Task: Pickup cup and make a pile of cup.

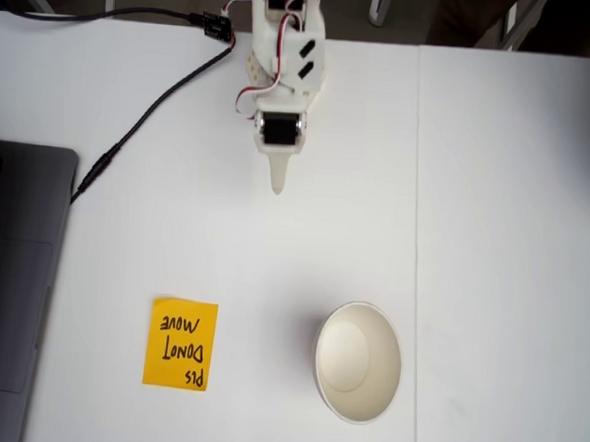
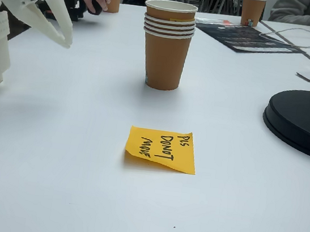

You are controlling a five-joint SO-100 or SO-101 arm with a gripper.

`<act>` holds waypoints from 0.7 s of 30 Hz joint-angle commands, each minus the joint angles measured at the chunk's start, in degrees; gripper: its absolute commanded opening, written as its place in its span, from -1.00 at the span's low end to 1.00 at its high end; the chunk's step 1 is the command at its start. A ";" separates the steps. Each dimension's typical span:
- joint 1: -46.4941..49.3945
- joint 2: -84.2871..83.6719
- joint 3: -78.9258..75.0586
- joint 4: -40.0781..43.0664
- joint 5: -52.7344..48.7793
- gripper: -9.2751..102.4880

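The pile of cup (image 2: 166, 43) stands upright on the white table (image 2: 77, 186), beyond the orange sticky note (image 2: 161, 149) in a fixed view, several rolled rims stacked at its top. In a fixed view from above, the pile (image 1: 358, 361) sits right of the note (image 1: 180, 343). The gripper (image 1: 276, 185) hangs empty, well apart from the note; its fingers are shut.

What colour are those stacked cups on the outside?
The stacked cups are brown outside, cream-white inside and at the rims; the side-on fixed view shows it best.
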 commanded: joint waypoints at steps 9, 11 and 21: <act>-0.79 5.19 2.99 -0.70 -0.44 -0.96; -0.79 5.27 3.16 -0.70 -0.44 -0.96; -0.79 5.45 7.47 -1.05 0.09 -0.96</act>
